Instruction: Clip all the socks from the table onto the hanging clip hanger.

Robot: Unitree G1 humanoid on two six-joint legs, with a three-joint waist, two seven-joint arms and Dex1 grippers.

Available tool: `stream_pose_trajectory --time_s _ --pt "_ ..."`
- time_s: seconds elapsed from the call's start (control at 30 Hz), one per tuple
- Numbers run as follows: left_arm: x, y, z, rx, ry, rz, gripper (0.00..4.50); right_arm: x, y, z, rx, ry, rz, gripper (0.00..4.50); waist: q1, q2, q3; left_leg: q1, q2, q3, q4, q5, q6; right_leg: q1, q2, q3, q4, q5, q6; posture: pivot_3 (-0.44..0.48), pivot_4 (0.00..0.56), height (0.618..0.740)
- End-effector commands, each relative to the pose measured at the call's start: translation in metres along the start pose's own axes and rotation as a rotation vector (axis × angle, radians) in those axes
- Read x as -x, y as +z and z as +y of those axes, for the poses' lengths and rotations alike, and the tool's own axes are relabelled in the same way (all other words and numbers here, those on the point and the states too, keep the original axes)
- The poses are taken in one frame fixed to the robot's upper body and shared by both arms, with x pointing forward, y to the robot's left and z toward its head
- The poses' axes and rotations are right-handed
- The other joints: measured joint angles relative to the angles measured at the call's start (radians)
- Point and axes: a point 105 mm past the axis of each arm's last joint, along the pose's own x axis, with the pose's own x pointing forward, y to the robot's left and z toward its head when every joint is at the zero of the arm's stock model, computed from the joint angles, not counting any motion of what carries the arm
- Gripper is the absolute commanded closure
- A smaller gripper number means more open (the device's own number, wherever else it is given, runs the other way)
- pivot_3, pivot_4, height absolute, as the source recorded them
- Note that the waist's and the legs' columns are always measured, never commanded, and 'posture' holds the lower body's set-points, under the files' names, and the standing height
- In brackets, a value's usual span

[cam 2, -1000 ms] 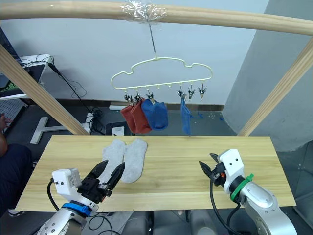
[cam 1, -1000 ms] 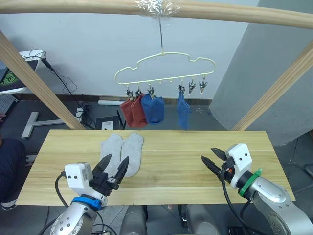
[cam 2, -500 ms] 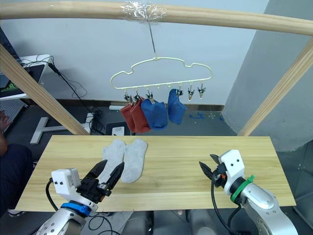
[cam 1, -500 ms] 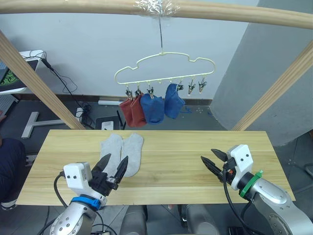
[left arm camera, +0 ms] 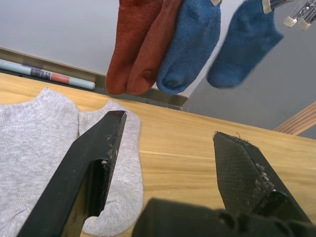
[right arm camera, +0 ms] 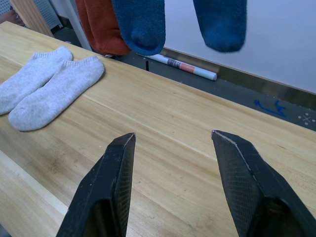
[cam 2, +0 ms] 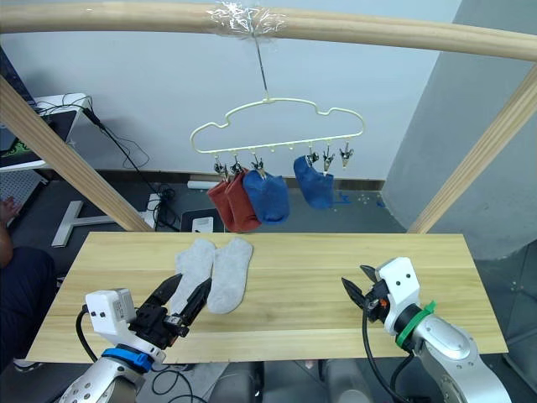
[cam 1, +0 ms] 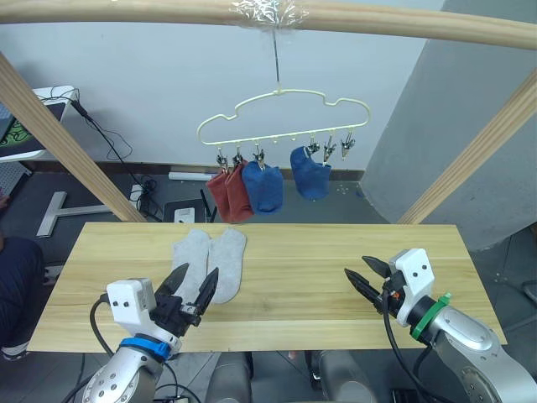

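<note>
Both hands, left hand [cam 1: 191, 284] and right hand [cam 1: 363, 273], hover spread and empty while the second blue sock [cam 1: 311, 171] swings on the clip hanger [cam 1: 284, 119], so only the two grey socks [cam 1: 210, 260] remain below it on the tabletop [cam 1: 336, 252].

A pale wooden frame stands around the scene: a round top pole [cam 1: 394, 18] wrapped with clear tape [cam 1: 270, 12] at its middle, and slanted side beams [cam 1: 59, 138] (one on each side). On the dark floor by the white wall lie black cables [cam 1: 113, 138], a white power strip [cam 1: 186, 175] and a metal stand base [cam 1: 57, 210].
</note>
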Motion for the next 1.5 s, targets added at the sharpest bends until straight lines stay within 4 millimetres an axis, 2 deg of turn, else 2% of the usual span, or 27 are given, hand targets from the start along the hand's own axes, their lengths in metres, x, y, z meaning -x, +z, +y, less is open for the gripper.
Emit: stream_pose_trajectory --time_s 0.03,1.27,1.5 --pt "0.0020 0.0062 -0.0021 -0.022 -0.005 -0.024 1.28 0.0029 0.0123 0.0039 0.015 0.014 -0.050 1.96 0.000 0.000 0.000 0.000 0.000 0.000 0.000 0.000 0.000 0.000 0.000 0.000 0.000 0.000 0.000 -0.131 0.243 0.740" --pt "-0.0011 0.0037 0.0056 -0.073 0.014 -0.041 1.28 0.0037 0.0106 0.0035 0.008 -0.005 -0.054 1.96 0.000 0.000 0.000 -0.002 0.000 0.000 0.000 0.000 0.000 -0.001 0.000 -0.001 -0.001 0.000 0.000 -0.140 0.234 0.740" --pt "-0.0028 0.0009 0.0052 -0.076 0.005 -0.041 1.28 0.0081 0.0084 -0.0003 0.008 -0.054 -0.043 1.96 -0.001 0.000 0.000 -0.002 0.000 0.000 0.000 0.000 0.000 -0.001 0.000 -0.001 -0.001 0.000 0.000 -0.148 0.232 0.740"
